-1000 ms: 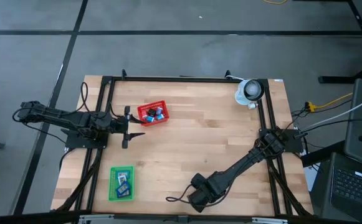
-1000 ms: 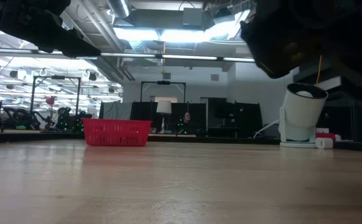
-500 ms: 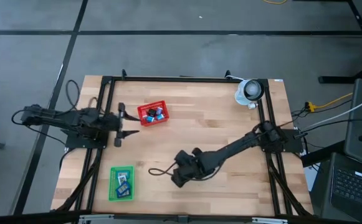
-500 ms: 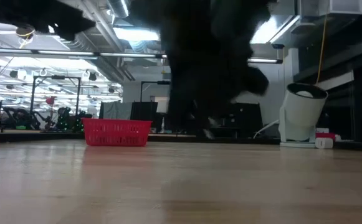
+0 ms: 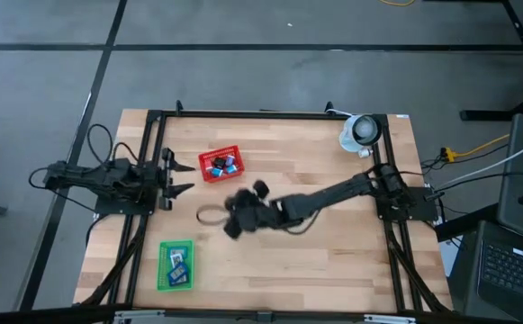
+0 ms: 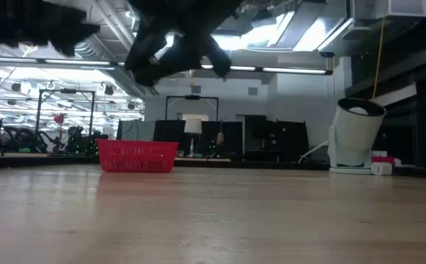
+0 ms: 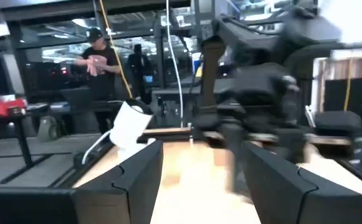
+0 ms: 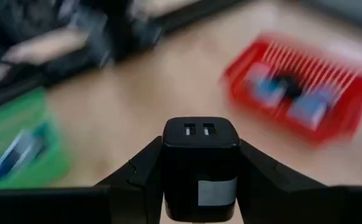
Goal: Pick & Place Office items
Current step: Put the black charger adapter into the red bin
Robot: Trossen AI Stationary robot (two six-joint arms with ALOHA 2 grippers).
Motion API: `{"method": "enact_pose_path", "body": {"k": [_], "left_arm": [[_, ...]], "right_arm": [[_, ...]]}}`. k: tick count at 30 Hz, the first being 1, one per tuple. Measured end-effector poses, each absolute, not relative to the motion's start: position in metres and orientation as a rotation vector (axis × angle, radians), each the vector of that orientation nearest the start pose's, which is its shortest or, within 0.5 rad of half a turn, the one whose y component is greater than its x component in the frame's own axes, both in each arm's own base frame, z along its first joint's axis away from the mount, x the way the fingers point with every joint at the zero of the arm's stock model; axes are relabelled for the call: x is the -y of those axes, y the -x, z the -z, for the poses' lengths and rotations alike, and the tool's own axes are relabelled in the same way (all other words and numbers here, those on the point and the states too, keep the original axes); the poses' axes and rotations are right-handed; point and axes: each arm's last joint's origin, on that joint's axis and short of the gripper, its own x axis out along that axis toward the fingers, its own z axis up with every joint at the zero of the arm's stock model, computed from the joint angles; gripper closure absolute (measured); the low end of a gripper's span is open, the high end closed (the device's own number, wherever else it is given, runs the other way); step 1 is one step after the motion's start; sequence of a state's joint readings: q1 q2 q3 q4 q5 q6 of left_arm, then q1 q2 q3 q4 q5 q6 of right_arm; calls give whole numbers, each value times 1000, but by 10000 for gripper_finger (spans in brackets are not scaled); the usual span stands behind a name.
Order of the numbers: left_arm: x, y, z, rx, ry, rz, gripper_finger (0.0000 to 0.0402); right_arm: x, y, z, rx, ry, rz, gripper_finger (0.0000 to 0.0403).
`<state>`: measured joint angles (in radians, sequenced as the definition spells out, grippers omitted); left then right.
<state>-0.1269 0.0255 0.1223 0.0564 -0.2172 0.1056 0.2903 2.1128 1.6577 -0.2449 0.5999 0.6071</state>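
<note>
Pale wood-plank table (image 5: 279, 261) inside a black frame, on a grey floor (image 5: 243, 54) crossed by dark lines. Open workshop hall behind it in the low view: bright ceiling lights, racks, dark screens. White device (image 5: 362, 131) at the far table corner, well to the right of the red basket (image 5: 220, 164). Laptop (image 5: 513, 261) off the table, far beyond the basket's right side. Person (image 7: 100, 59) standing in the room, seen in the left wrist view.

Red basket toward the far left part of the table, holding small pieces (image 5: 220, 163) in blue and black. Green tray (image 5: 175, 265) nearer the front edge, well apart from the basket, with blue pieces (image 5: 177, 262) lying in it.

Right hand (image 5: 234, 218) stretched out over the table in front of the basket, blurred, closed around a black block (image 8: 200, 155). Squared block with rounded corners, two small slots side by side on its end face, a pale grey label lower down, pinched on both flanks by the dark fingers (image 8: 137, 177). Above the wood, between basket and tray, nearer the basket; well clear of the table.

Left hand (image 5: 187, 177) just left of the basket at the table's edge, about half open, empty.
</note>
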Motion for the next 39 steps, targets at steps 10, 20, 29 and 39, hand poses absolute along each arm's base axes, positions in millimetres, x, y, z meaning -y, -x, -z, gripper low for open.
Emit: {"method": "enact_pose_path", "body": {"k": [10,20,29,39], "left_arm": [[5,-91,-198,162,-78,-123,190],[6,-92,-190,81,-96,-76,190],[7,-92,-186,52,-83,-45,190],[11,-92,-185,44,-88,10,190]], "right_arm": [[-50,-483,-224,-384,-205,548,257],[-11,-495,-214,-351,-203,540,257],[23,-499,-220,-306,-182,484,257],[37,-511,-198,-262,-162,373,257]]}}
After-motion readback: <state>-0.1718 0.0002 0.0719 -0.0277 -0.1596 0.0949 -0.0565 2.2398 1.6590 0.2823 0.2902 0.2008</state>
